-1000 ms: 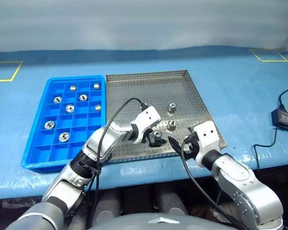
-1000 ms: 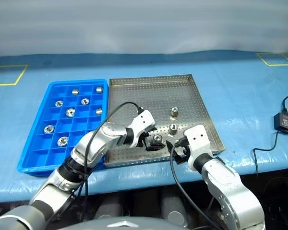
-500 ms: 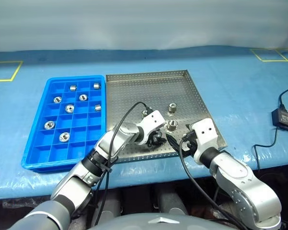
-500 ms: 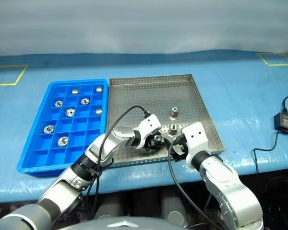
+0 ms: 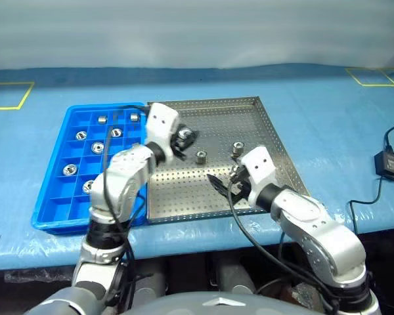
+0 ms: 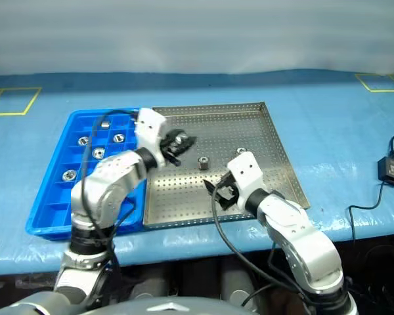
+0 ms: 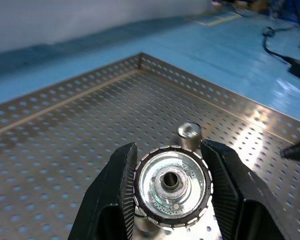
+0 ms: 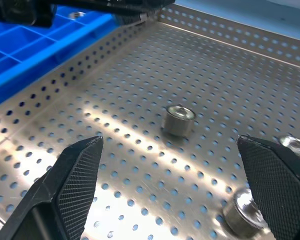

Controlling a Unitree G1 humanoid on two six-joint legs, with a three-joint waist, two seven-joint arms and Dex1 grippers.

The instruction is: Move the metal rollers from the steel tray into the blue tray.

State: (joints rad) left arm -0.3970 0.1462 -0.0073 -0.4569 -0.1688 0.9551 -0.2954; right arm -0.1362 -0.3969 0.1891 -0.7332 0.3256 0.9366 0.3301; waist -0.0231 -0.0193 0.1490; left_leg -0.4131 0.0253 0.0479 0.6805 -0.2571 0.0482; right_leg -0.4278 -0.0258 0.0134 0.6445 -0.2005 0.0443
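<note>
A metal roller (image 7: pixel 172 186) sits clamped end-on between the two black fingers of the left gripper (image 5: pixel 182 137), its dark hollow centre facing the wrist camera. The grip is across the round sides, which probably keeps the short cylinder from slipping as it is carried. The gripper holds it raised above the steel tray (image 5: pixel 262 118), near that tray's left rim and just beside the blue tray (image 5: pixel 52 216), so the carry toward a blue compartment seems well under way.

Three more rollers remain on the perforated floor: one (image 5: pixel 200 157) near the middle, another (image 5: pixel 236 148) to its right, and a third (image 8: pixel 242 212) close to the right gripper's fingers. The right gripper (image 5: pixel 224 186) hangs low over the near part of the steel tray with its jaws spread wide and nothing between them; the middle roller lies ahead of it, between the lines of its two fingers but apart from both. That looks like a pose taken ready for the next pick.

The blue tray already holds several rollers (image 5: pixel 69 170) in separate square compartments, with many compartments free along its near end.
</note>
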